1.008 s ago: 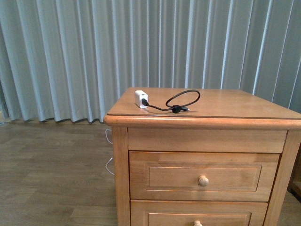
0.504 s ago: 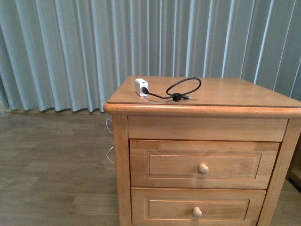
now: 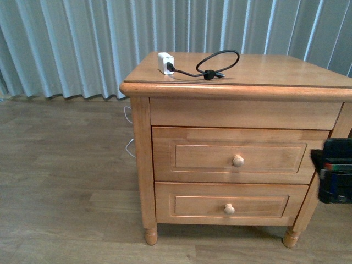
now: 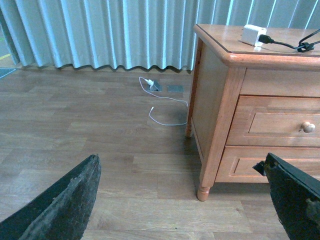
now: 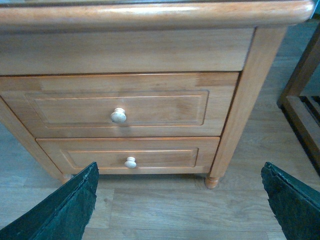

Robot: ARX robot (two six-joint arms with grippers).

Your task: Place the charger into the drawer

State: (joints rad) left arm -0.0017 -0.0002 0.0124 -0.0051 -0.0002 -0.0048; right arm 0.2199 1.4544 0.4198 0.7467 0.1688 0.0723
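Looking at charger (image 3: 165,62) near left edge of nightstand (image 3: 275,71) top, above shut drawer (image 3: 231,157). Holding left end effector (image 4: 180,165) and right end effector (image 5: 180,170) wide open, empty.

Even soft light, weak shadows; sheen on cabinet top (image 5: 160,12) (mild).

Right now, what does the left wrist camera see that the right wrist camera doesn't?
Only the left wrist view shows the charger lying on top of the cabinet, the curtain and a white cable on the floor. Only the right wrist view shows a dark frame beside the cabinet. Both show the drawer, shut, with its round knob, and the lower drawer under it.
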